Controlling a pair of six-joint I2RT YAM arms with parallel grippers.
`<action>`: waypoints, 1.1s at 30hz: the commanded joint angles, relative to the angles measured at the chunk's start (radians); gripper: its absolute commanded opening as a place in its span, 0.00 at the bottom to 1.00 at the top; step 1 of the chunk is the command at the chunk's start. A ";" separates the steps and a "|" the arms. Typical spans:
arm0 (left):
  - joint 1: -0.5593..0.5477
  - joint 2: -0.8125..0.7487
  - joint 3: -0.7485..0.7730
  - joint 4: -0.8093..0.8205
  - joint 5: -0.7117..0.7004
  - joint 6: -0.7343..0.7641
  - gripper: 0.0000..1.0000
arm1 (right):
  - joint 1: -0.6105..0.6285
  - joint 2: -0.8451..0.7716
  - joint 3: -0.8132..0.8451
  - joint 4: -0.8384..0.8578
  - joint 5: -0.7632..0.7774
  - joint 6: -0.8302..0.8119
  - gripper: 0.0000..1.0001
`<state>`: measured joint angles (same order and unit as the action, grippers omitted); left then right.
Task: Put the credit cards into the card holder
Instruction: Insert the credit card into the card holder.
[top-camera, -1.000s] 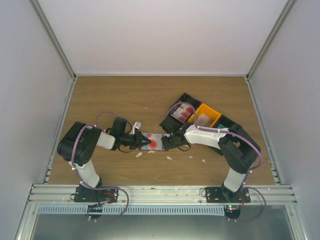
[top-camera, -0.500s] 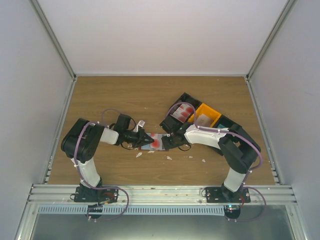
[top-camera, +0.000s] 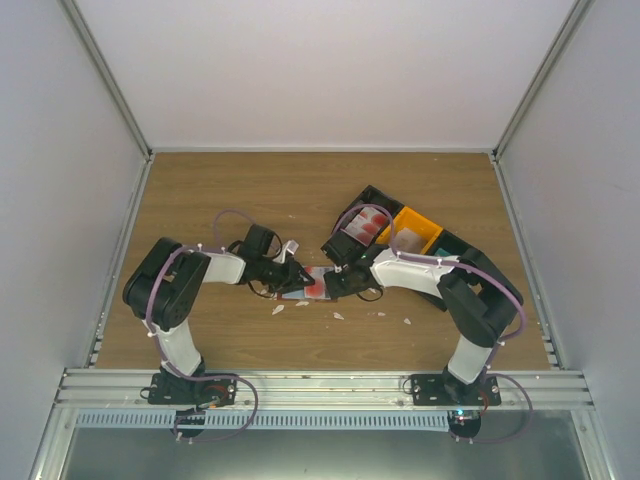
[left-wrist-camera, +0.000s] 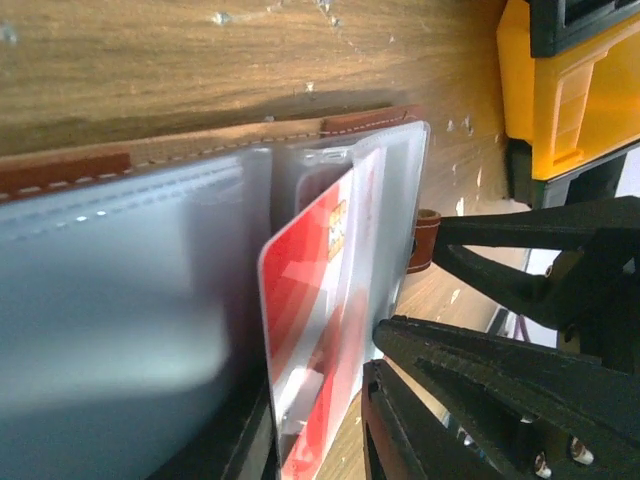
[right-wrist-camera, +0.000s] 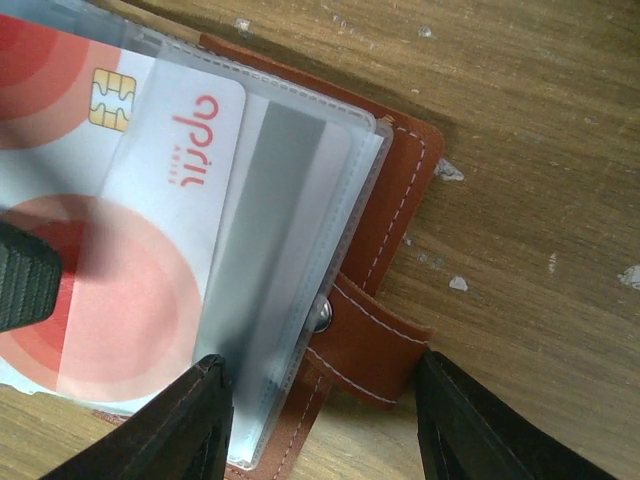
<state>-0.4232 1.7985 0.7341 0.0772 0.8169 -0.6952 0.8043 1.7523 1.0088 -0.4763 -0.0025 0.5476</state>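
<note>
The card holder, brown leather with clear sleeves, lies opened mid-table between both arms. A red-and-white credit card stands partly slid into a sleeve. My left gripper is around the card's outer end, open, with wood showing between the card and one finger. My right gripper is open and wide, astride the holder's edge. One of its fingers rests on the sleeves and the other stands beside the snap tab. Another red-and-white card lies in the black bin.
A black bin and an orange bin sit at the back right, close behind the right arm. Small white scraps are scattered on the wood in front of the holder. In the left wrist view the orange bin is just beyond the holder.
The left arm has swung its wrist toward the back and right, and the card has gone deeper into the sleeve. The left jaws have parted off the card. The right arm has stayed put.
</note>
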 joint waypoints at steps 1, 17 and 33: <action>-0.013 -0.049 0.014 -0.122 -0.089 0.065 0.31 | -0.009 -0.004 -0.032 0.007 -0.016 0.012 0.50; -0.079 -0.153 0.104 -0.374 -0.344 0.138 0.64 | -0.023 -0.029 -0.069 0.040 -0.050 0.020 0.50; -0.201 -0.207 0.219 -0.602 -0.657 0.166 0.89 | -0.027 -0.064 -0.067 0.059 -0.011 0.055 0.50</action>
<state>-0.6079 1.6184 0.9295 -0.4694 0.2405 -0.5476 0.7841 1.7157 0.9565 -0.4183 -0.0345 0.5739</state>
